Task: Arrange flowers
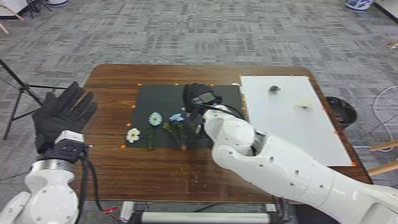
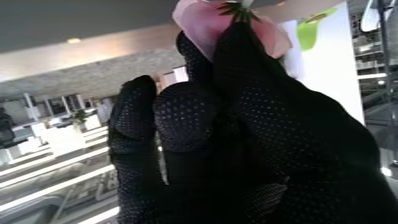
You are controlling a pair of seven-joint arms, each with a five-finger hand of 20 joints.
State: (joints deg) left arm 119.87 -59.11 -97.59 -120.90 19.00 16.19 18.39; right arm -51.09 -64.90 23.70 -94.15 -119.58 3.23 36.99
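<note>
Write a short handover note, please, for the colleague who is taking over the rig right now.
Left hand: open, at the left edge of the table.
Right hand: pinching a pink flower, over the black mat.
Things: white flower, pale blue flower and blue flower on the mat; two small items on the white sheet.
Done: those three flowers lie side by side.
Left: probably placing the pink one, then perhaps the sheet's items.
</note>
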